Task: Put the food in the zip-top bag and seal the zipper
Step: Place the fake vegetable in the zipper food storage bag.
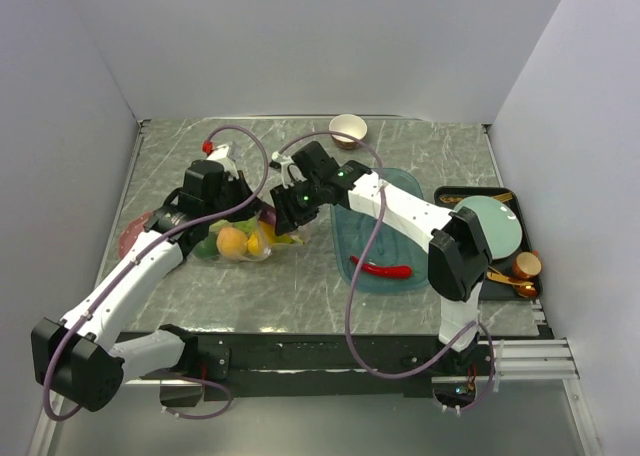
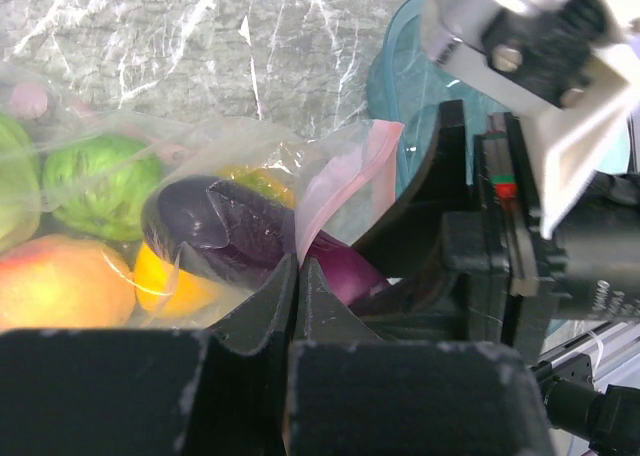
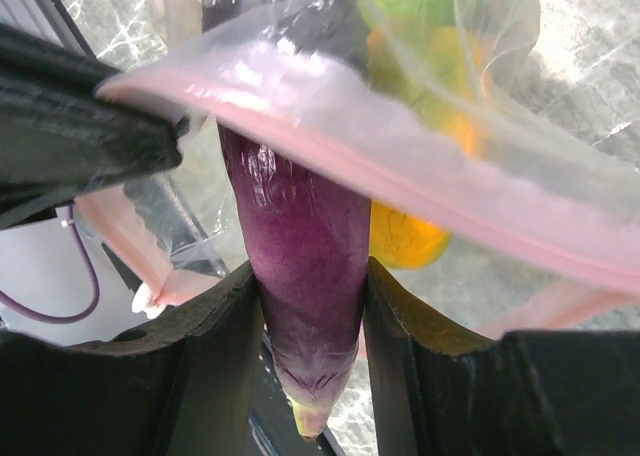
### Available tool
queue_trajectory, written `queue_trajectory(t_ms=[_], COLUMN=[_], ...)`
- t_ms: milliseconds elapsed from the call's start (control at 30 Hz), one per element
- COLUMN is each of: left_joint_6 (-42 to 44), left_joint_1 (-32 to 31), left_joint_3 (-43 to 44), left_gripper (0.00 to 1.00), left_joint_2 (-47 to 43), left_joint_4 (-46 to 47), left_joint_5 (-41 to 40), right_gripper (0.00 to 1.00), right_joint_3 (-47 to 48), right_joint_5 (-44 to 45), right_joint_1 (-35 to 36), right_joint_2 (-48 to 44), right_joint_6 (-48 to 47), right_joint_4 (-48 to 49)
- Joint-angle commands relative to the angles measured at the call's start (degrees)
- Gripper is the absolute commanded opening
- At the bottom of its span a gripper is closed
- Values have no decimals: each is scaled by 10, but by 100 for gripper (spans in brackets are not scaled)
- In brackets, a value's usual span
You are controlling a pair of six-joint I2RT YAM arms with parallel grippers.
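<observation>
at the zip-top bag (image 2: pixel 230 146), right gripper (image 3: pixel 310 286) clamps the eggplant (image 3: pixel 300 216); left gripper (image 2: pixel 297 276) pinches the zipper (image 2: pixel 340 186).

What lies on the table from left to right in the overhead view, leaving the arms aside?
A clear bag of fruit → teal tray with a red chili in it → pale green plate.

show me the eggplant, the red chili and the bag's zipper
eggplant (image 3: pixel 300 236), right wrist view, mid purple body
red chili (image 1: pixel 381 268), top view, middle of its length
zipper (image 3: pixel 420 181), right wrist view, middle of pink strip
</observation>
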Motion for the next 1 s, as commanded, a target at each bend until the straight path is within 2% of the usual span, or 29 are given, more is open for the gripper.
queue_trajectory(t_ms=[0,133,233,333,500,600,967], left_joint_6=[-4,-8,-9,-10,-13,-13,-13], left_joint_1=[1,0,0,1,0,1,1], left_joint_3=[18,19,21,24,19,18,19], left_gripper=[1,1,1,1,1,1,1], left_joint_2=[-20,-24,-27,-29,-30,-27,-23], left_joint_4=[4,10,12,10,13,16,19], left_joint_5=[10,2,-6,-13,-17,-14,-11], right_gripper=[48,54,69,75,77,76,75], right_joint_3=[38,43,33,-6,-54,-74,-111], right_joint_5=[-16,-20,0,25,72,71,25], right_joint_1=[6,10,12,12,9,9,10], right_joint_2=[8,8,-5,-46,-106,-123,-97], right_joint_6=[-11,-12,-2,15,28,25,11], right_joint_4=[-6,-5,8,46,55,44,42])
